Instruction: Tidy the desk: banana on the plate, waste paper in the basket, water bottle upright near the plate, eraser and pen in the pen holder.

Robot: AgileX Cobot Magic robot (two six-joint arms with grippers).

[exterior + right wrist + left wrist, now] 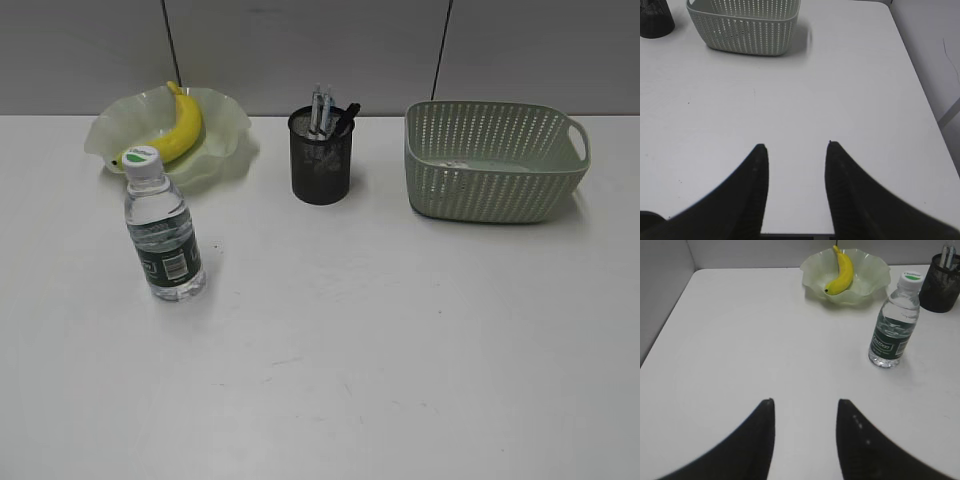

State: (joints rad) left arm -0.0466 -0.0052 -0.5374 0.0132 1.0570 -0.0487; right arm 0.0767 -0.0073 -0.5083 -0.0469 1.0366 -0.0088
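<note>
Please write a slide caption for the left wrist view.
Open left end effector above the desk; banana on plate, bottle upright.

Exterior slants down frontally; wrists look forward, sharing pen holder [321, 155]

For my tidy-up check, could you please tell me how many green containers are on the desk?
2. The plate sits at the back left with the banana in it; the basket sits at the back right, to the right of the pen holder. None seem hidden.
</note>
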